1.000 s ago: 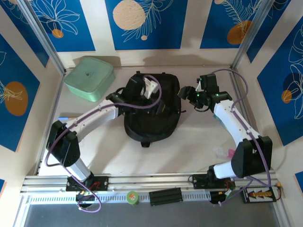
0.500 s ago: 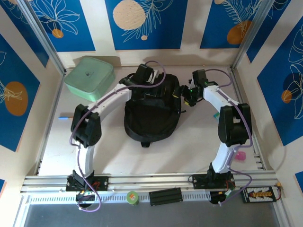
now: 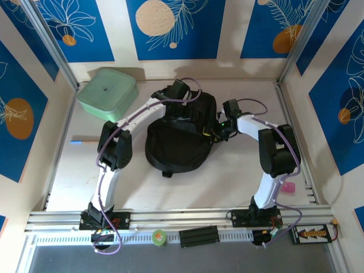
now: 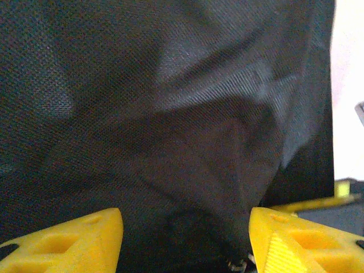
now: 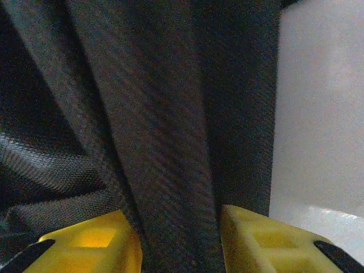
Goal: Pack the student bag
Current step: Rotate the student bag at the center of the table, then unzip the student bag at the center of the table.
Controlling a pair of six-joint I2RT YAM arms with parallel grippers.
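The student bag (image 3: pixel 177 142) lay at mid-tabletop (image 3: pixel 227 176), toward the far edge. The left pincer (image 4: pixel 185 227) straddled loose fabric at the bag's far end, jaws moderately wide and not clamped. The right pincer (image 5: pixel 176 230) straddled a fold at the bag's right side. Good practice was to secure both fabric grips first, then pull apart evenly without dragging the bag.

The black fabric student bag (image 3: pixel 176 145) lies flat in the middle of the table, soft, rumpled, creased into folds.
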